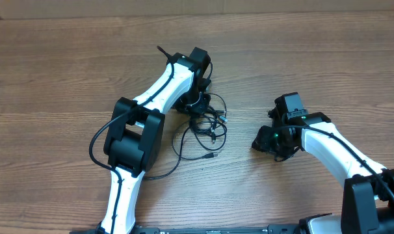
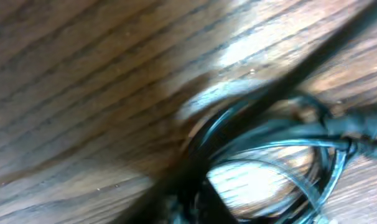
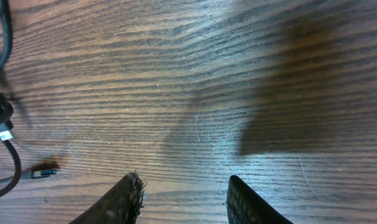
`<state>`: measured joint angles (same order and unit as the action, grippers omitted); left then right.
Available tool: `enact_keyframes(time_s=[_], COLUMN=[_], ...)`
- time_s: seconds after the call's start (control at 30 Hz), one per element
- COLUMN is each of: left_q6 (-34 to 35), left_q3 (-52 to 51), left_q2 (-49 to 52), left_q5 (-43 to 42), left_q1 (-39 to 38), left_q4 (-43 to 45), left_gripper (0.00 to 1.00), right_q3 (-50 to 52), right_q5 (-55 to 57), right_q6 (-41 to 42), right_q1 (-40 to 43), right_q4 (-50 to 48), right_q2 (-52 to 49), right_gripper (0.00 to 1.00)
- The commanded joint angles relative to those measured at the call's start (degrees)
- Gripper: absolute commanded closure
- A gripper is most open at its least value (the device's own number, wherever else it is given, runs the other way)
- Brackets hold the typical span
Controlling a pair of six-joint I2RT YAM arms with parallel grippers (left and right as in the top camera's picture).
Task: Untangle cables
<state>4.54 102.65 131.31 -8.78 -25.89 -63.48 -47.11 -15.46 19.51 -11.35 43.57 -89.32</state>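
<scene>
The cables lay knotted on the table: thin, glossy black cords in loose loops, with small plugs at the ends. The left gripper was down on the knot's upper edge, though the blurred close view hid whether its jaws had closed. I'd pinch one cord only and lift slowly. The right gripper stood apart over grained wood, jaws partly open and empty.

The left gripper was right at the messy black cables. The right gripper was off to the side, apart.
</scene>
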Motion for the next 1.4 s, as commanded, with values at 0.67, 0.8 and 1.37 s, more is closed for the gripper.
enact_keyframes(time_s=[0.67,0.8,1.37], left_q6=[-0.28,-0.28,1.07], left_q3=[4.59,4.59,4.55], left_q2=[-17.97,-21.64,-23.41], left_q5=[-1.29,-1.33,-27.36], left_q1=[3.17,3.15,3.17], left_q4=[0.79,0.7,0.76], left_gripper=[0.96,0.96,0.96], right_q3=[-1.07,-5.84,-17.88], right_q5=[-3.43,-7.87,-20.55], right_q6=[-0.48,-0.94,-3.13], right_q1=[-0.15,-0.15,-2.89], right_q4=[0.57,2.43,4.63], right_q2=[-0.04,0.96,8.5], right_gripper=[0.6,0.56,0.51])
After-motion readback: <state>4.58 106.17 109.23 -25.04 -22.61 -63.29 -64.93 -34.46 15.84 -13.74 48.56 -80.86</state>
